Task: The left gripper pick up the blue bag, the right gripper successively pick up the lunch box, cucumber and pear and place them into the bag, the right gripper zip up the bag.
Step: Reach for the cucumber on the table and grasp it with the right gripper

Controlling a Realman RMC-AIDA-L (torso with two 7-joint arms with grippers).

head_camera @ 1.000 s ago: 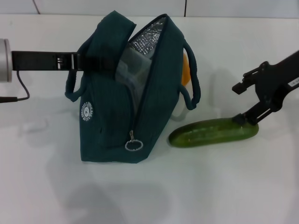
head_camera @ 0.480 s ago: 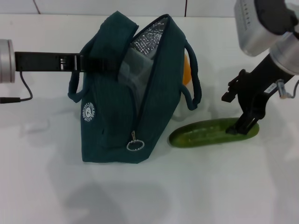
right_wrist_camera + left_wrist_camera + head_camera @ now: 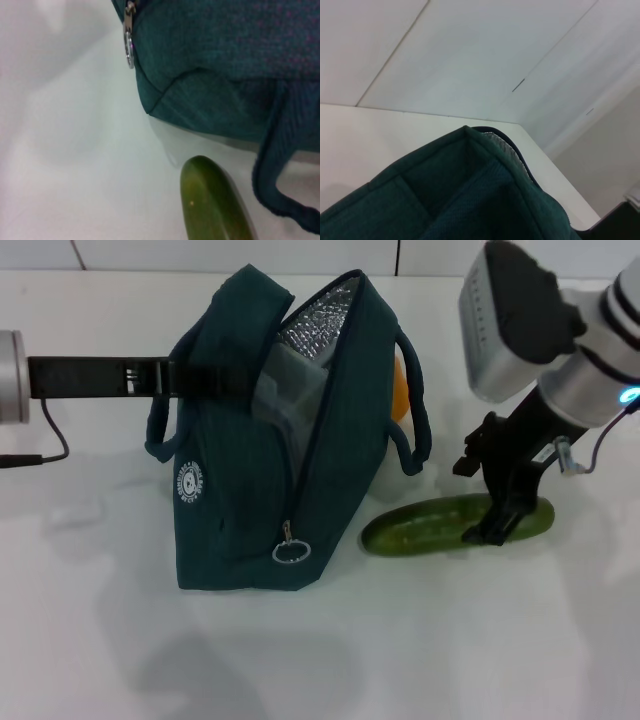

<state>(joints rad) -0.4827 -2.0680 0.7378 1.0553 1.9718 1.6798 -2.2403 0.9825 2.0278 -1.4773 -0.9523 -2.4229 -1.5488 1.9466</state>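
Standing open-mouthed on the white table (image 3: 330,660), the dark teal-blue fabric bag (image 3: 250,510) has its zipper undone, the metal ring pull (image 3: 288,551) hanging at the near end. The silvery lining (image 3: 320,318) shows at the far end of the opening. Inside, the clear rectangular lunch box (image 3: 285,390) is only partly visible, its lower part hidden by the bag wall. The left gripper (image 3: 195,377), a black two-finger claw reaching in from the left, meets the bag's left upper edge; whether its fingers are clamped on the fabric cannot be told, as the fold covers them. The left wrist view shows only bag fabric, table edge, wall and part of the right gripper.

The orange-yellow pear (image 3: 400,390) lies behind the bag on its right, mostly hidden; just a sliver shows. The long dark green cucumber (image 3: 430,525) lies on the table just right of the bag, near its right loop handle (image 3: 415,445). The right gripper (image 3: 495,525), an identical black claw, is down over the cucumber's right portion, fingers spread, one finger tip at the near side; actual contact is hard to make out. The cucumber's right end is partly covered by the claw.
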